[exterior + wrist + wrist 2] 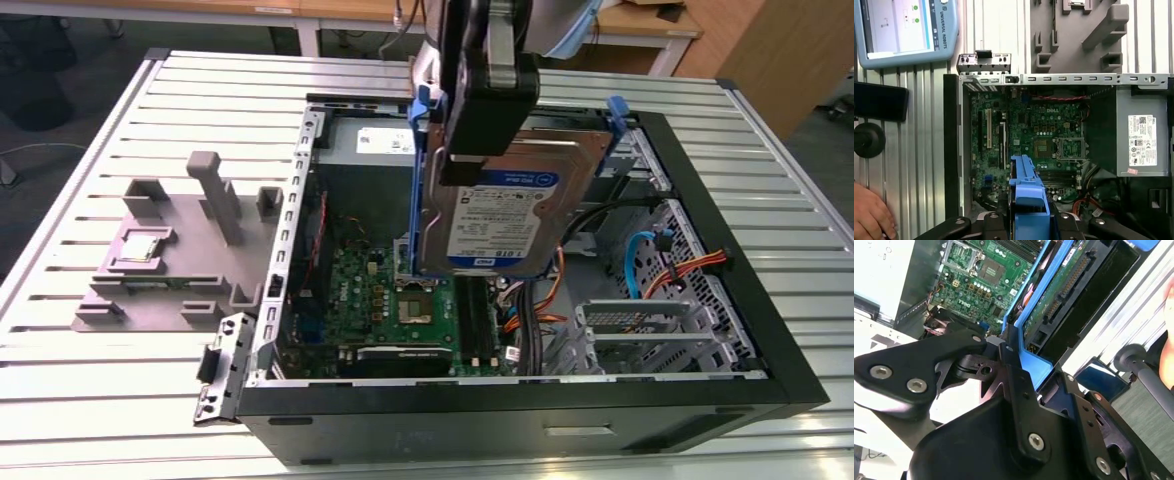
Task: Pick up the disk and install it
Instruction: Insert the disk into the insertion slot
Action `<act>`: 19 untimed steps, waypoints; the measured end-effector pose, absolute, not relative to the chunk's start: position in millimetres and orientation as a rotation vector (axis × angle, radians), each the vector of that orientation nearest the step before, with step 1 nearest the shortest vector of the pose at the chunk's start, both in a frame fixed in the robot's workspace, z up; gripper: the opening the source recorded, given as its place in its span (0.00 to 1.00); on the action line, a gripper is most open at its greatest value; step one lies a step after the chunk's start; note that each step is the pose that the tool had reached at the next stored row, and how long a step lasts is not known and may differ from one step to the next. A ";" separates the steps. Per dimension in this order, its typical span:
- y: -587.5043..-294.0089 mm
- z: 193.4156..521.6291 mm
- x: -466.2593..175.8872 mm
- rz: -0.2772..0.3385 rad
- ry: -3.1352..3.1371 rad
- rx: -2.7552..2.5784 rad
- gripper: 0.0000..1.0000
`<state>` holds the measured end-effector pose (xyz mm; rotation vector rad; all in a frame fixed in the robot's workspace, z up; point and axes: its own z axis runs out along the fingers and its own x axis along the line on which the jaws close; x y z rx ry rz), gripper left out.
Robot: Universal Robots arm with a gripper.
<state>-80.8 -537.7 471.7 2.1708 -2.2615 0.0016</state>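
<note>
Hanging straight down from above an open computer case, the arm's gripper is clamped on the disk, which it holds on edge, nearly upright, with the white-and-blue label facing the exterior camera. In the second wrist view the black fingers pinch the top bar of the blue carrier from both sides, and the computer's green motherboard and slots lie below them. In the first wrist view the carrier sits directly under the gripper, over the green motherboard on the case floor. The disk's lower end hangs above that board, clear of the drive cage. A grey power supply with a white sticker sits inside the case, off to one side of the gripper. Outside the case, a grey fixture block rests on the slatted metal table. Farther off, a person's hand lies on the table near a teach pendant.
</note>
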 end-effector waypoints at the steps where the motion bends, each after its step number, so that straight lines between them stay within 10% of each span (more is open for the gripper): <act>1: -537.7 471.6 -79.8 0.002 -2.262 2.171 0.37; 19: -537.7 471.3 -54.1 0.002 -2.263 2.169 0.37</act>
